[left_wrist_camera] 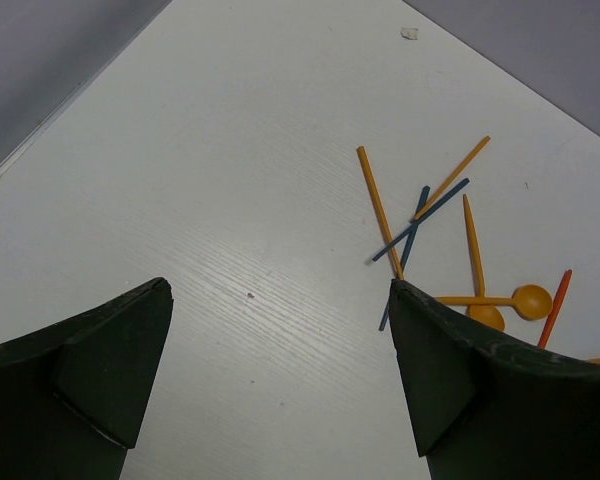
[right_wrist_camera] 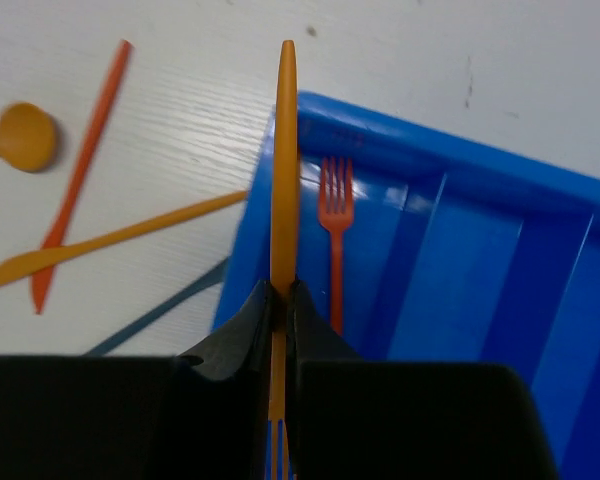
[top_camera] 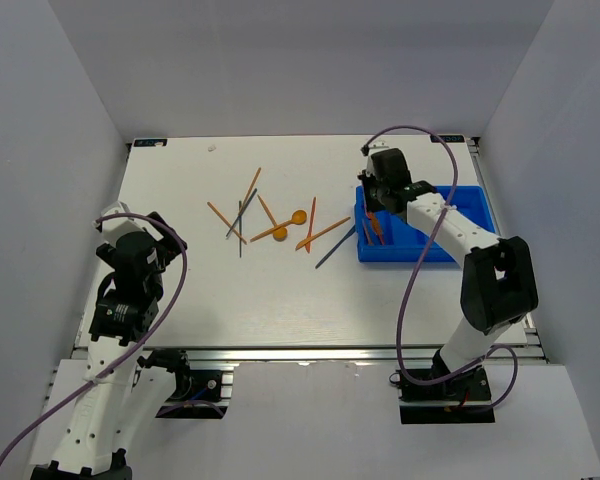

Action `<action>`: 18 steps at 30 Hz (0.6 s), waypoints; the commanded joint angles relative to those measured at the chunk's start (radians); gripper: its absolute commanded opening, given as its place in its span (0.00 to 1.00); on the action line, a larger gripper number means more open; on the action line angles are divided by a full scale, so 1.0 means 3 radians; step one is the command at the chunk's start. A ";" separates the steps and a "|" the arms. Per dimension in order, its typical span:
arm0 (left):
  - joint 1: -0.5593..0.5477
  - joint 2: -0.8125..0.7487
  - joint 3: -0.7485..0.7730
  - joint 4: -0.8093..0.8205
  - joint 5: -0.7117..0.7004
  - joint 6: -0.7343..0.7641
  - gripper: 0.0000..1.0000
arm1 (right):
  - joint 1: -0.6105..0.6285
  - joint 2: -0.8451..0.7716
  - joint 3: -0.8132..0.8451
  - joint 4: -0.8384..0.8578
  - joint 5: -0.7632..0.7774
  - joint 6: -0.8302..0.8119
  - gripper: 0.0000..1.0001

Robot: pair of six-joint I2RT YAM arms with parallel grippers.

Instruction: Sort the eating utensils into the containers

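Okay, top view: the right gripper (top_camera: 373, 208) is hovering over the left end compartment of the bright blue four-compartment plastic tray (top_camera: 472, 192). Loose orange, red and dark blue plastic utensils (top_camera: 270, 222) are lying left of the tray, and the left gripper (top_camera: 152, 232) is waiting farther left. Left wrist: fingers are gaping wide, holding nothing. Right wrist: jaws are pinching a thin orange plastic utensil (right_wrist_camera: 284, 150), its tip reaching past the tray's rim, beside a red plastic fork (right_wrist_camera: 332, 230) inside. Letting go here, it's probably dropping into the tray.

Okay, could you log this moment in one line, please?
right gripper: shut on orange utensil at blue tray's edge | left gripper: open | red fork: in tray | other utensils: on table
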 commanded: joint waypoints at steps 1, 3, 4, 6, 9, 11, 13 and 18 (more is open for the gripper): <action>0.0002 -0.0001 -0.0003 0.0051 0.0061 0.0032 0.98 | -0.0049 0.0017 -0.0078 0.0178 0.0021 0.0041 0.00; -0.0004 -0.0001 -0.0003 0.0051 0.0056 0.0032 0.98 | -0.0090 0.0073 -0.0119 0.0245 0.0062 0.0001 0.00; 0.0001 -0.0001 -0.0008 0.0051 0.0056 0.0032 0.98 | -0.0105 0.0094 -0.0130 0.0260 0.0078 -0.0005 0.00; 0.0001 -0.0001 -0.0003 0.0056 0.0066 0.0037 0.98 | -0.0136 0.0155 -0.0140 0.0255 0.0067 -0.0015 0.00; 0.0002 -0.0001 -0.0008 0.0056 0.0081 0.0037 0.98 | -0.0136 0.0186 -0.0186 0.0250 0.0067 -0.0005 0.03; 0.0001 0.0014 -0.0003 0.0056 0.0086 0.0042 0.98 | -0.0136 0.0166 -0.0222 0.0250 0.0078 0.0016 0.13; -0.0004 0.0009 -0.0008 0.0062 0.0086 0.0042 0.98 | -0.0136 0.0125 -0.0247 0.0240 0.0083 0.0036 0.19; 0.0001 0.0024 -0.0008 0.0062 0.0097 0.0042 0.98 | -0.0141 -0.0049 -0.0237 0.0133 0.0098 0.0102 0.54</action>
